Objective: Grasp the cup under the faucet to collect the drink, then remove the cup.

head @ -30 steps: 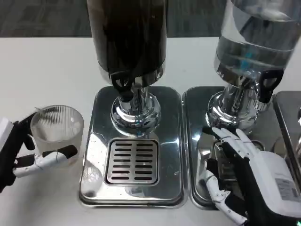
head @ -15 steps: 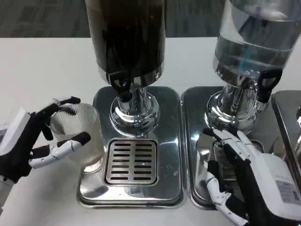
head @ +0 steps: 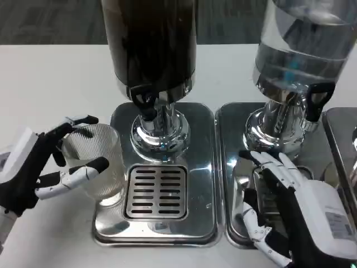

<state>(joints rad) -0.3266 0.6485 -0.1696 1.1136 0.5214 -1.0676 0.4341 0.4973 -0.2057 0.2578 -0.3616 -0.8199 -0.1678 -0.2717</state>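
Ribbed clear plastic cup (head: 96, 162) gripped by left hand (head: 42, 170), fingers wrapped round its wall; cup sits at left edge of the polished steel drip tray (head: 192, 223), left of the slotted grille (head: 155, 191). Chrome faucet (head: 146, 105) with black lever under dark drink dispenser (head: 150, 44), right and far of cup. Right hand (head: 293, 209) holds nothing, fingers spread, held above second steel tray (head: 231, 139) below clear water dispenser (head: 304, 44). White table (head: 50, 84).

One camera looks steeply down from the robot's head, close over the white table (head: 50, 72), facing two drink dispensers.
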